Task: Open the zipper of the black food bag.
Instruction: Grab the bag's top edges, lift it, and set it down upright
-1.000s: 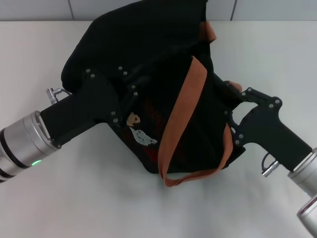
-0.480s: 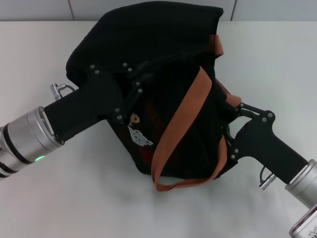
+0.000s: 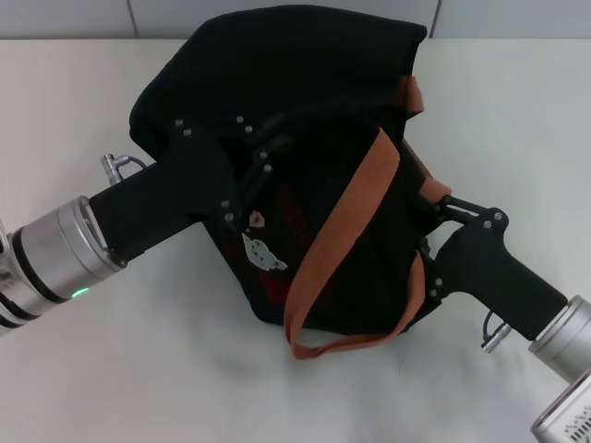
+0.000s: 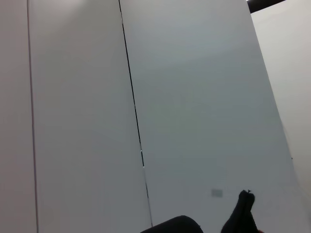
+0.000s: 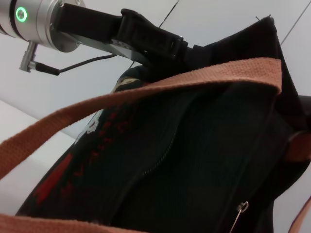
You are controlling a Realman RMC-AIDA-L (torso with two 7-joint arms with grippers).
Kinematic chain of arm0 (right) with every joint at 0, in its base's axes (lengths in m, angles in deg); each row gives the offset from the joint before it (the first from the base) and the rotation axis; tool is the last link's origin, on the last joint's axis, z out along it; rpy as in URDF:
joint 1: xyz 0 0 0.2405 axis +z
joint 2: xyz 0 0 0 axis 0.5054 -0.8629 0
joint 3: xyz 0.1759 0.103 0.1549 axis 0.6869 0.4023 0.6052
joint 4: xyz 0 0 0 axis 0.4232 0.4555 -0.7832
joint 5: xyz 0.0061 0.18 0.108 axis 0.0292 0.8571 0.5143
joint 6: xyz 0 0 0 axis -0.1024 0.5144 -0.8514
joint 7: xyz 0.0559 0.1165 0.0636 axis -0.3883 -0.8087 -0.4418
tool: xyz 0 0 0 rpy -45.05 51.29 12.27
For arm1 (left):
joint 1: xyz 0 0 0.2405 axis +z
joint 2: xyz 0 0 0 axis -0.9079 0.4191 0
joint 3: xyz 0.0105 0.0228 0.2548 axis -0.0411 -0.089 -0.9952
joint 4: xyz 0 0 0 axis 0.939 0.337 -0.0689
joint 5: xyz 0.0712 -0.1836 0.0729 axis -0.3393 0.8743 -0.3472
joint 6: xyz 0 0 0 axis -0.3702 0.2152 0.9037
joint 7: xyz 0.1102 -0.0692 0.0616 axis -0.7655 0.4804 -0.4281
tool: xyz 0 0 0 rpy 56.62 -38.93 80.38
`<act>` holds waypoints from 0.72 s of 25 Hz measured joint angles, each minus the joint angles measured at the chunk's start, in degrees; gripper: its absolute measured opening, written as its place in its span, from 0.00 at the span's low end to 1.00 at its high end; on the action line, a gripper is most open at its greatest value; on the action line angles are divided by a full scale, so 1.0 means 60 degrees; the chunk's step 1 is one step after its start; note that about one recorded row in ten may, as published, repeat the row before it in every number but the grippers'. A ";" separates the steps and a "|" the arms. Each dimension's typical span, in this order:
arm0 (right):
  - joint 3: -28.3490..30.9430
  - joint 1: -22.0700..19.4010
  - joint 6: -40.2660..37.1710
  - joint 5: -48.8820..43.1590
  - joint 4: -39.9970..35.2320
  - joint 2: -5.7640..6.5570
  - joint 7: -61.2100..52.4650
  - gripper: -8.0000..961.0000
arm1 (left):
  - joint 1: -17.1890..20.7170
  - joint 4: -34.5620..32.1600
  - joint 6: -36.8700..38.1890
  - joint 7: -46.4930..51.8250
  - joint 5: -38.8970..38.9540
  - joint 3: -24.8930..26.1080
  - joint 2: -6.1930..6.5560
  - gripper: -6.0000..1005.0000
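The black food bag [image 3: 295,83] sits tilted on the white table, its bear picture [image 3: 263,249] facing me and an orange-brown strap [image 3: 346,221] draped across it. My left gripper [image 3: 254,157] is pressed into the bag's left upper side and looks shut on the fabric; the right wrist view shows that left gripper [image 5: 187,48] at the bag's top edge. At the bag's right end is my right gripper [image 3: 432,214]. The zipper [image 5: 163,153] runs across the bag [image 5: 204,145] in the right wrist view, with its silver pull tab [image 5: 237,213] hanging free.
White table [image 3: 138,369] spreads around the bag, with a pale panelled wall [image 4: 194,97] behind it. The looped strap end [image 3: 332,346] lies on the table in front of the bag.
The bag and my left gripper have shifted to the right and slightly farther away. The right gripper has moved nearer to me, and the strap loop has slid left.
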 joint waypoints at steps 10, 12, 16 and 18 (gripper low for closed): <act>0.0122 0.0223 -0.0033 0.0014 0.0142 -0.0008 0.0022 0.33 | -0.0019 0.0074 0.0049 0.0000 0.0015 -0.0138 0.0000 0.14; 0.0127 0.0248 -0.0036 0.0033 0.0165 -0.0008 0.0020 0.33 | -0.0023 0.0095 0.0049 0.0000 0.0013 -0.0143 -0.0001 0.14; 0.0149 0.0321 -0.0048 0.0061 0.0212 -0.0008 0.0015 0.32 | -0.0031 0.0125 0.0057 0.0000 0.0007 -0.0156 -0.0001 0.14; 0.0208 0.0348 -0.0055 0.0063 0.0248 -0.0008 0.0013 0.32 | -0.0031 0.0148 0.0064 0.0000 0.0004 -0.0163 -0.0001 0.15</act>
